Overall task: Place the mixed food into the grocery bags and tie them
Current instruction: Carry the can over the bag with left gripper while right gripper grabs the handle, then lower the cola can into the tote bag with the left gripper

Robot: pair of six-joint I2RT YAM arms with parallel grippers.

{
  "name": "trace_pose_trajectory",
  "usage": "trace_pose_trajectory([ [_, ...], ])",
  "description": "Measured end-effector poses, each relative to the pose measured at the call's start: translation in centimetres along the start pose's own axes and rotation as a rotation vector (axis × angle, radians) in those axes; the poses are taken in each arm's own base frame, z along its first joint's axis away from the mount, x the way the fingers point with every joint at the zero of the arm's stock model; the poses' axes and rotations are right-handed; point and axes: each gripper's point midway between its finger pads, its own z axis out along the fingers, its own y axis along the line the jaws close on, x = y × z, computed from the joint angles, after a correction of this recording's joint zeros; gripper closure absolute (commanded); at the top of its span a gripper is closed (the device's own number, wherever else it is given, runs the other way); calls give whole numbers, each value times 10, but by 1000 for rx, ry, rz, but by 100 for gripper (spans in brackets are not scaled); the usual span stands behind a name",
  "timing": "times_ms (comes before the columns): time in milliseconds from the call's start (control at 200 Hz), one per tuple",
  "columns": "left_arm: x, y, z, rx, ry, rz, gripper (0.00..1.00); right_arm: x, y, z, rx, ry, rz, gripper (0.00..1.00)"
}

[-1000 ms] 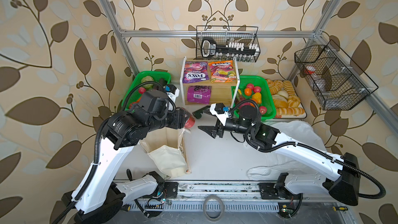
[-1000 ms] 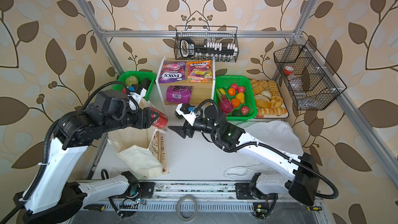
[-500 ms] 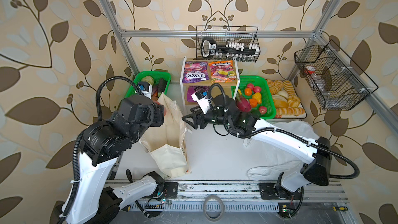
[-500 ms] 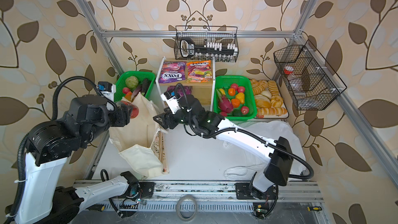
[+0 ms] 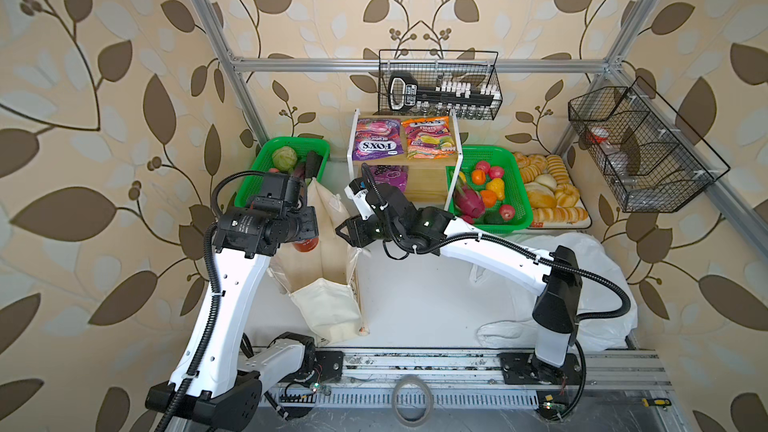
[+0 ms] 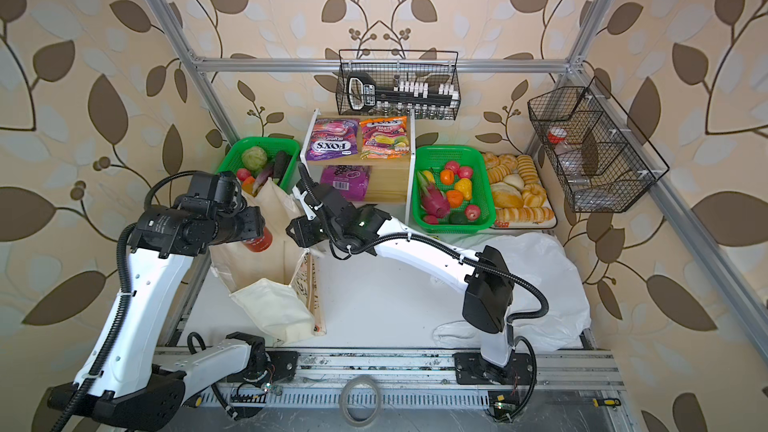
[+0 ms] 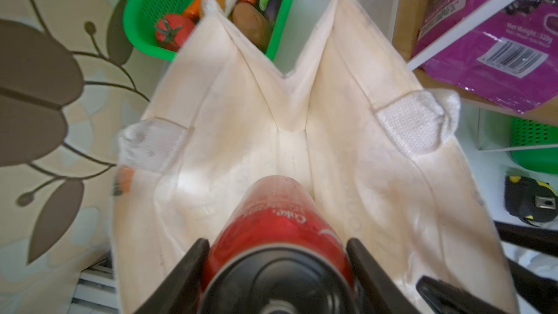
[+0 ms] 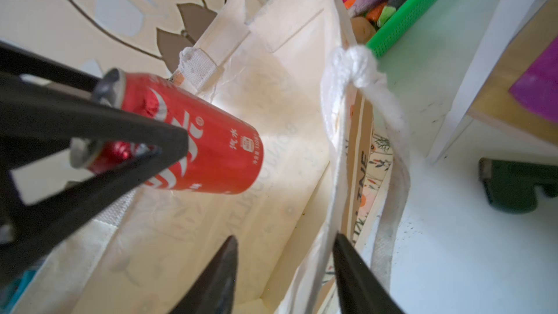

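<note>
— Two arms on one bag; why?

— The left fingers (image 7: 193, 255) are clamping the red soda can (image 7: 277, 212) by one end, pointing its free end into the open mouth of the cream canvas tote (image 5: 320, 272), which is standing at the counter's (image 5: 415, 292) left side.

— And the right fingers (image 8: 223, 267)?

— They are standing apart, straddling the tote's wall near its white rope handle (image 8: 356, 64), probably getting ready to pinch it and stop the mouth sagging.

— Other food?

— Sitting in the green basket (image 5: 490, 151) and on the shelf (image 5: 432, 189); the white plastic carrier (image 5: 594, 263) is lying slack on the counter's right.
</note>
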Motion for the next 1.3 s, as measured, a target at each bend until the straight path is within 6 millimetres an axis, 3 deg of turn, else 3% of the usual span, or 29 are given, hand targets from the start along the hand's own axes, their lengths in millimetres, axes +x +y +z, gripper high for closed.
trace_pose_trajectory([
  [125,5,-10,22,43,10,-13,100,7,0,2,-3,28,25,71],
  [290,11,-16,50,62,4,-50,100,9,2,4,-18,26,51,80],
  [600,14,-13,90,31,-50,-95,100,19,-2,10,-24,26,91,82],
  [815,19,-6,108,-14,-60,-118,100,16,-6,5,-31,5,120,82],
  [1140,9,-9,135,-35,-89,-125,100,11,-8,5,-46,-6,136,82],
  [1305,18,-9,150,-50,-51,-117,100,10,-10,5,-47,-6,139,82],
])
